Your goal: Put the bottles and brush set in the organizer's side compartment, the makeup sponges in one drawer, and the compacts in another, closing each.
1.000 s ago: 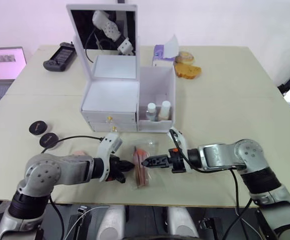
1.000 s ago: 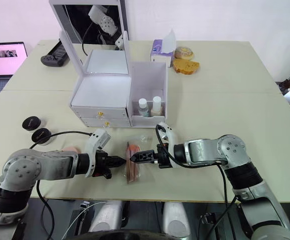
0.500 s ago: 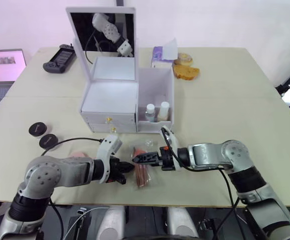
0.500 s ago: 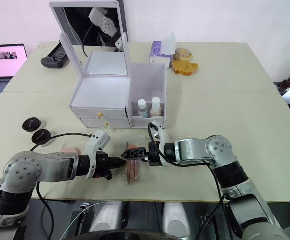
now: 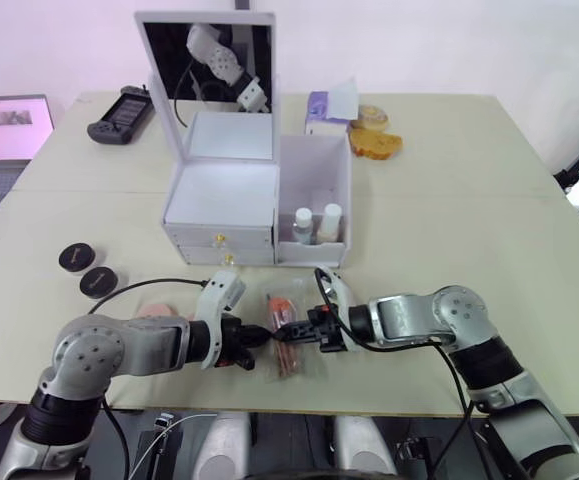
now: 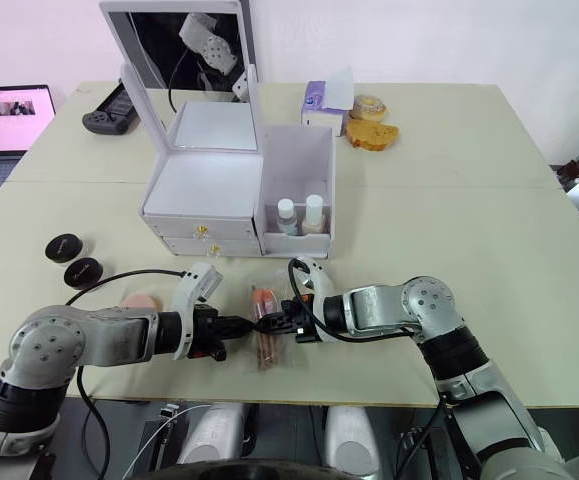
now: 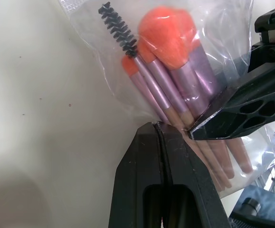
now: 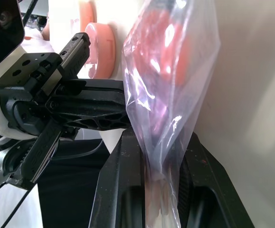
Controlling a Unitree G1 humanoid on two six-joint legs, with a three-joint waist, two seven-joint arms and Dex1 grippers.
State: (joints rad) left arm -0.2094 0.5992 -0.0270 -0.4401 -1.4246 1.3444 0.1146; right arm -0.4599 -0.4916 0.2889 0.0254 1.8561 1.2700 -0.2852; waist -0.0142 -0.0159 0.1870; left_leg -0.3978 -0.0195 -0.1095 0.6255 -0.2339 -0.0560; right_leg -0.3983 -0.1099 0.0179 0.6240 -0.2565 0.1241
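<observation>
Low in the frame, the right gripper (image 6: 287, 325) is pinching the brush set (image 5: 287, 340); the left gripper (image 5: 256, 339), fingers pressed together, is seemingly touching its bag.

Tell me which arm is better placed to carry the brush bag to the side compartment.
Right, probably. The right hand pinches the brush bag; the side compartment is on its side. The left hand is shut beside it.

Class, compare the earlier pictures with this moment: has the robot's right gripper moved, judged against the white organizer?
Yes. The right gripper has moved slightly toward the robot's left, to roughly below the left edge of the organizer's side compartment, and now pinches the brush set bag.
</observation>
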